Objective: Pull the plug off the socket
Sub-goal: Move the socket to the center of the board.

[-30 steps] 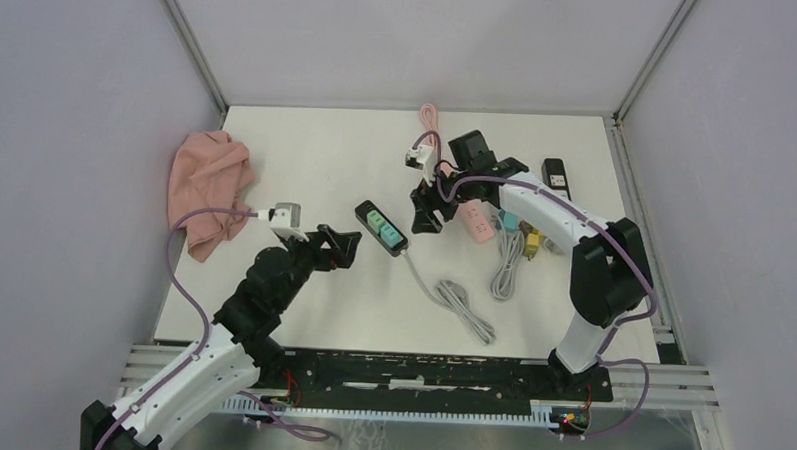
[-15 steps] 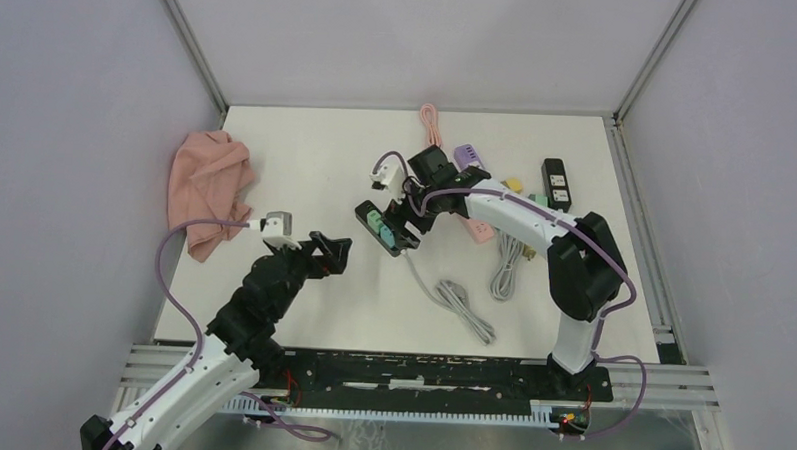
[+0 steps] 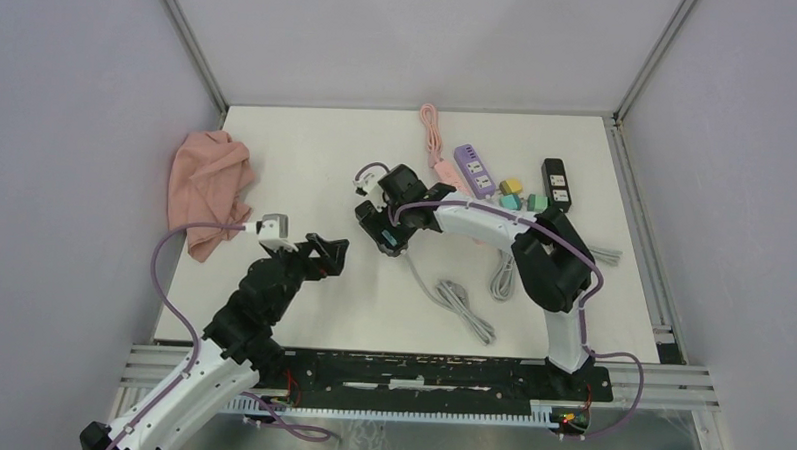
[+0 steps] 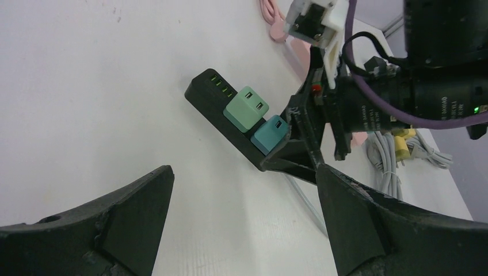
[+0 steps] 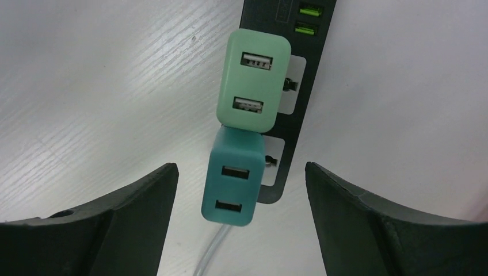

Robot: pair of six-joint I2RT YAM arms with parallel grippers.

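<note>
Where the white surface [image 3: 307, 142] meets the pale lilac walls [image 3: 68, 123], bare metal posts [image 3: 189, 43] run up the two far corners, and a black mounting bar [image 3: 419, 371] edges the near side by the arm bases. A pink cloth [image 3: 208, 188] lies crumpled at the left edge. Toward the far right sit a purple power strip [image 3: 474, 169], a small black strip [image 3: 555, 183], a pink cord [image 3: 433, 126], a yellow cube [image 3: 512, 186], a teal cube [image 3: 511, 201] and a green cube [image 3: 537, 202]. A grey cable [image 3: 462, 302] lies coiled nearer the arms.

The black power strip [image 5: 293, 86] lies flat near the centre of the surface. A mint-green plug [image 5: 253, 80] and a teal plug [image 5: 233, 175] are seated in it side by side, touching each other, each with two USB ports on its face. The right hand [image 5: 239, 213] hangs over the teal plug with its jaws spread wide, one finger on each side and neither touching the plug. The left hand [image 4: 244, 213] is also spread wide and holds nothing, well above bare surface just left of the strip and facing it.

Four green USB ports show at one end of the strip, and a white panel [image 5: 294, 86] sits beside the mint-green plug. Pale print on the right arm's black housing [image 4: 437, 103] is too blurred to read
</note>
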